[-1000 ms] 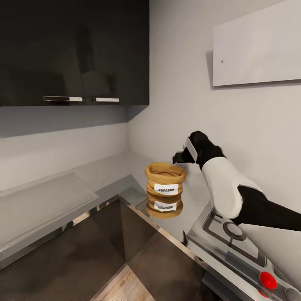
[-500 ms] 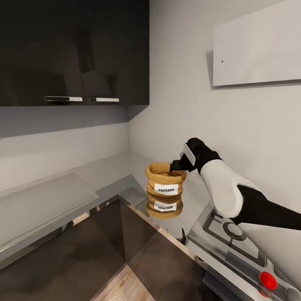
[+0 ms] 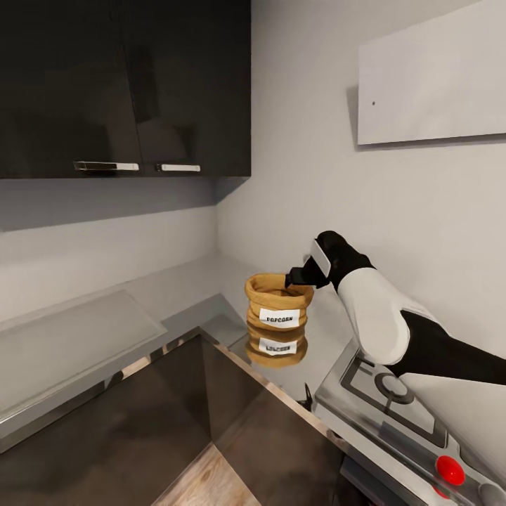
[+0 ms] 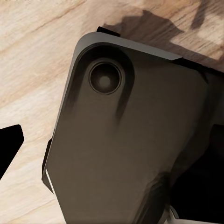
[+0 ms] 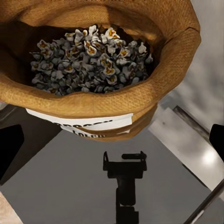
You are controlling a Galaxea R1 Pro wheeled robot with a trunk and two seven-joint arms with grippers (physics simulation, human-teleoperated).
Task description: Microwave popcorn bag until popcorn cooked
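The popcorn bag (image 3: 277,303), a tan burlap sack with a white POPCORN label, stands upright on the grey glossy countertop (image 3: 179,284) in the corner. My right gripper (image 3: 296,279) hangs at the bag's right rim, just above it. In the right wrist view the bag (image 5: 100,100) is open-topped, with a heap of whitish popcorn (image 5: 88,51) inside. My right gripper (image 5: 112,142) is open, its dark fingertips far apart at the picture's edges, with nothing between them. My left gripper (image 4: 112,140) is open over the wood floor beside my dark base. The microwave is out of view.
Dark upper cabinets (image 3: 126,84) hang above the counter's left run. A steel hob (image 3: 393,393) with a red knob (image 3: 450,471) lies right of the bag, under my right arm. Grey walls meet behind the bag. A white panel (image 3: 429,77) is on the right wall.
My right gripper has come down and to the left, from above and right of the bag to its rim. In the last half second it has hardly moved. The bag has stayed put.
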